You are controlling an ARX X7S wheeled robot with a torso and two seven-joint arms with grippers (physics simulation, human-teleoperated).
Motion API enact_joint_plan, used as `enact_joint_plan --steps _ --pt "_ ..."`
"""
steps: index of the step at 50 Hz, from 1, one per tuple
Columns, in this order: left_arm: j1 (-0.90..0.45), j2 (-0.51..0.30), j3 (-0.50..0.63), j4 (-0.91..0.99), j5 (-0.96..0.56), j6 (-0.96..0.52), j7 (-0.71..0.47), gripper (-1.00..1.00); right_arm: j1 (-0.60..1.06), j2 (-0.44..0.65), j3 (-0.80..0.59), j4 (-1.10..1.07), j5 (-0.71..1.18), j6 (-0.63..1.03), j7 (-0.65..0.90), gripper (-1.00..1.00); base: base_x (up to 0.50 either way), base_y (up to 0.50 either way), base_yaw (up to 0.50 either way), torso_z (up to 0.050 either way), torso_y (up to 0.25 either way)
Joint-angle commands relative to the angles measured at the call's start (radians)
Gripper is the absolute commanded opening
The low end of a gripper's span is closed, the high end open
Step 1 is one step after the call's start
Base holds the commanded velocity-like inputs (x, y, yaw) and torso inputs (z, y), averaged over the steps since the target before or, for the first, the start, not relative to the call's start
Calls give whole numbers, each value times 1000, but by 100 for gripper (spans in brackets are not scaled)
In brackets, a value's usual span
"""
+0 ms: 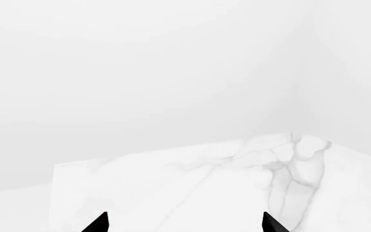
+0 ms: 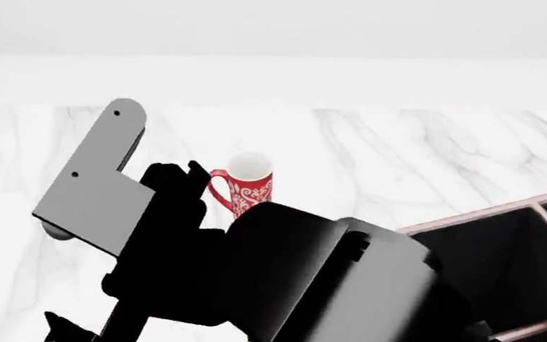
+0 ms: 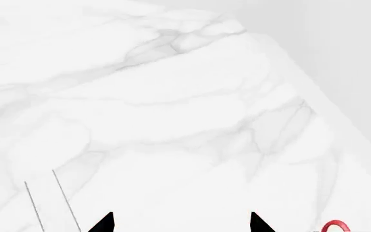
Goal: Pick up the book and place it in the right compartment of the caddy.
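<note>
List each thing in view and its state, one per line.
mug: upright on the marble table, empty as far as visible.
caddy: on the table, visible compartments empty.
left pincer: open, holding nothing.
right pincer: open, holding nothing.
book: only its edges visible in the right wrist view.

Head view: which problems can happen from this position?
1. The black robot arm hides much of the white marble table, and only the book's edges show in the right wrist view, so the grasp would be nearly blind.
2. The red-and-white patterned mug stands right behind the arm; a swing could topple it.
3. The reddish-brown caddy is only partly visible.
</note>
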Motion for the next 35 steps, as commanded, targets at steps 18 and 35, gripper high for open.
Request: enact_joint_plan --steps 18,35 --pt "11 -5 -1 2 -9 7 -7 100 -31 75 -234 -178 40 -77 -135 100 0 0 0 0 0" --pt "16 -5 2 1 -11 13 -10 100 -82 65 -380 -16 -96 -281 -197 100 0 0 0 0 0"
